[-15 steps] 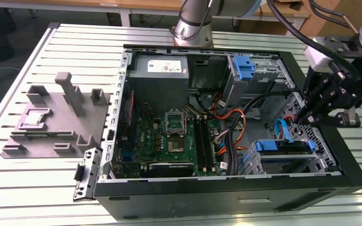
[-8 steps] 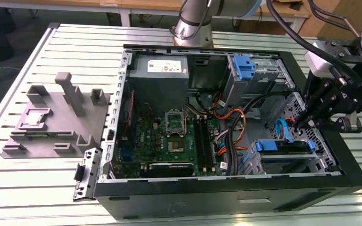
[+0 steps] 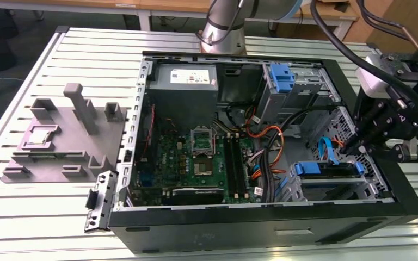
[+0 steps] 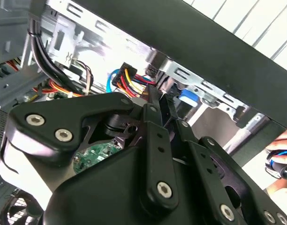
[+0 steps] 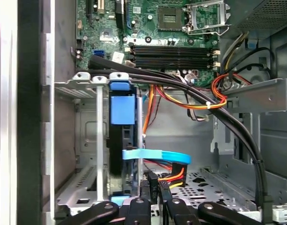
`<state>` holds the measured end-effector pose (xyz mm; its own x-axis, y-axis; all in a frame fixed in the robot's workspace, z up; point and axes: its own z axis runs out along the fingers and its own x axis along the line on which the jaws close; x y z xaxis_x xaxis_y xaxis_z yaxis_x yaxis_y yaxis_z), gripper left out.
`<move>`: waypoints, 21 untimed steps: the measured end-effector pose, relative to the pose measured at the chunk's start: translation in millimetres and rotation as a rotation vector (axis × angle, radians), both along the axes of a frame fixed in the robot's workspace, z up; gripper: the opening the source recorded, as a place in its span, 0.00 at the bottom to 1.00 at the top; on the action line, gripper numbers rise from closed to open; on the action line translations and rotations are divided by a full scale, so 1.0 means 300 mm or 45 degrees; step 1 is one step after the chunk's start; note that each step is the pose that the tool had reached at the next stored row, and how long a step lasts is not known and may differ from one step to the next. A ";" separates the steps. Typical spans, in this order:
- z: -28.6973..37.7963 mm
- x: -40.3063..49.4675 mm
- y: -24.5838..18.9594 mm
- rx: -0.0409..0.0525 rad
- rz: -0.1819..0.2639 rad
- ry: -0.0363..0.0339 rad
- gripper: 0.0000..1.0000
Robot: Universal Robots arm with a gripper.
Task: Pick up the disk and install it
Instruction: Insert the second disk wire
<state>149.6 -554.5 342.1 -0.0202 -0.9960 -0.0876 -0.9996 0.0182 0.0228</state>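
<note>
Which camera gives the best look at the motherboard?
The exterior view: the whole motherboard lies open to view inside the case. The first wrist view shows its socket and memory slots; the second wrist view shows no clear part.

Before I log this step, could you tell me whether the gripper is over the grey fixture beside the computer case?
No. In the exterior view the gripper hangs inside the open computer case, near its drive cage, well away from the grey fixture.
</note>
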 end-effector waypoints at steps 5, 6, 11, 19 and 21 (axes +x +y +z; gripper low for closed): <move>0.000 0.000 -0.004 0.000 0.000 0.0000 0.20; 0.000 0.000 -0.005 0.000 0.000 0.0000 0.20; 0.000 0.000 -0.005 0.000 0.000 0.0000 0.16; 0.000 0.000 -0.018 0.001 0.000 0.0000 0.16; 0.000 -0.001 -0.026 0.001 0.000 -0.0001 0.16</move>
